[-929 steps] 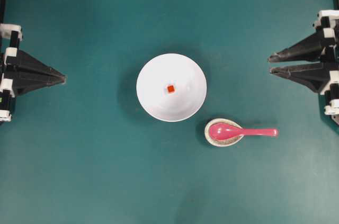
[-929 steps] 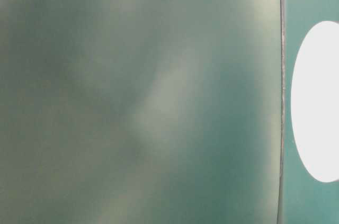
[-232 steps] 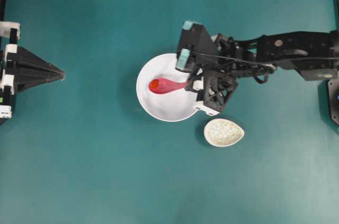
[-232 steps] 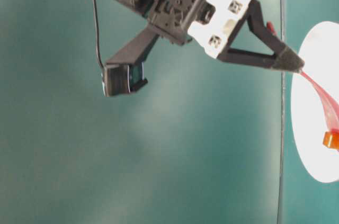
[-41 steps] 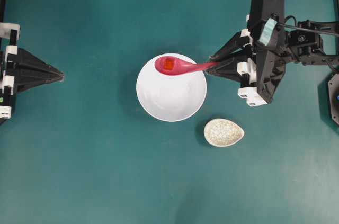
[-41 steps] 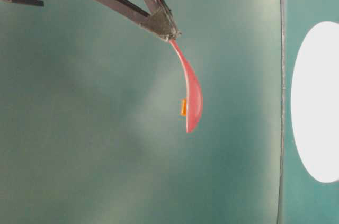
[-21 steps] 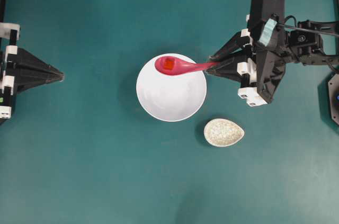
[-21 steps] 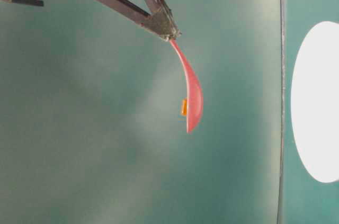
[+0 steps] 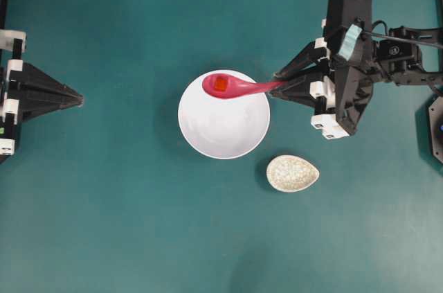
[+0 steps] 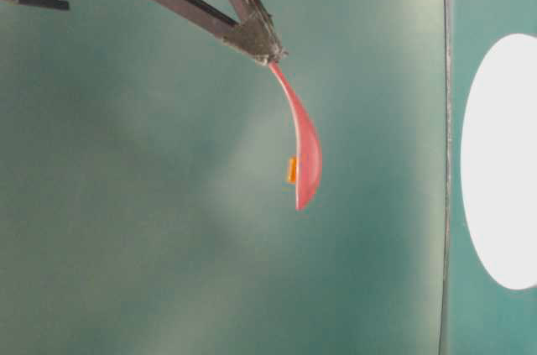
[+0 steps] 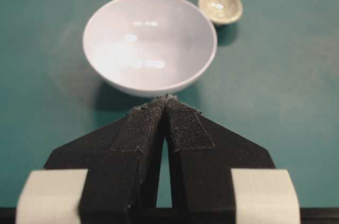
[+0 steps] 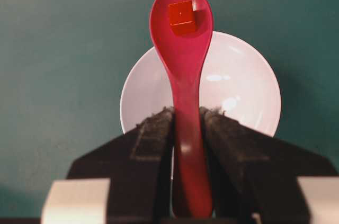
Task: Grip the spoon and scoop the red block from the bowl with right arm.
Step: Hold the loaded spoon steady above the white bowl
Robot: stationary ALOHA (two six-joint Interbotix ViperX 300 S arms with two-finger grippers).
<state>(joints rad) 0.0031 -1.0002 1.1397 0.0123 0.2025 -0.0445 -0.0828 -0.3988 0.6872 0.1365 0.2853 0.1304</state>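
My right gripper [image 9: 272, 89] [image 12: 186, 112] [image 10: 270, 58] is shut on the handle of the pink-red spoon [image 9: 232, 86] [image 12: 183, 49] [image 10: 305, 149]. The spoon is held well above the white bowl [image 9: 228, 127] [image 12: 238, 86] [image 11: 151, 41] [image 10: 499, 162], its scoop over the bowl's far rim in the overhead view. The small red block [image 9: 221, 84] [image 12: 181, 14] [image 10: 291, 170] sits in the scoop. Inside, the bowl holds nothing. My left gripper [image 9: 81, 101] [image 11: 166, 98] rests shut at the left edge, pointing at the bowl, holding nothing.
A speckled beige teardrop-shaped spoon rest [image 9: 292, 172] [image 11: 220, 3] lies on the teal table [image 9: 118, 224] just right of and in front of the bowl, with nothing in it.
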